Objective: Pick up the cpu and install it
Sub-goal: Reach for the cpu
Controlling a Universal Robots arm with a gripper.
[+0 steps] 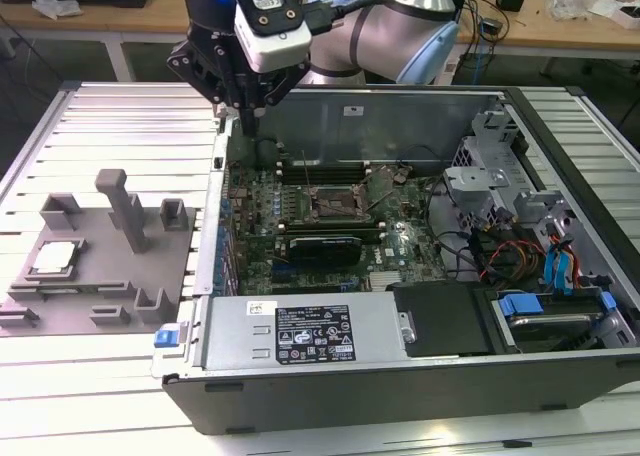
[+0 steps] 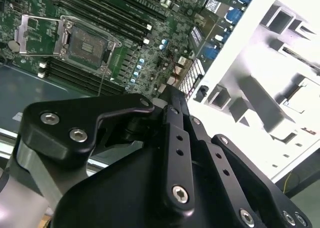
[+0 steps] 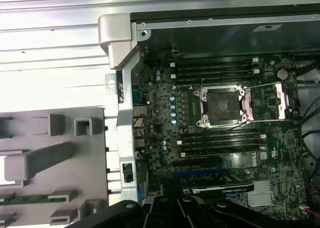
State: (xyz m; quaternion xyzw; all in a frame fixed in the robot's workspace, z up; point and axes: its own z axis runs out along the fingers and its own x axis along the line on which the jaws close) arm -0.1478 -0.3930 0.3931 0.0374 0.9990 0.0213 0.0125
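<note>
Gripper [image 1: 247, 128] hangs over the case [image 1: 400, 381] rear wall, fingers [image 1: 246, 114] pinched together, holding nothing. cpu [image 1: 55, 258] lies flat on the grey fixture [image 1: 105, 276], on the ribbed metal table [image 1: 100, 381] at the exterior view's left. Socket [image 1: 333, 204] lid up. Wooden benches [image 1: 560, 34] behind.

Open socket [image 3: 222, 106], green motherboard [image 3: 280, 155], grey blocks [image 3: 40, 160]

The arm [image 1: 415, 31] is bending over at the wrist, its black gripper [image 1: 248, 121] pointing straight down (jaws drawn together, gripping nothing) and hanging in mid-air.
</note>
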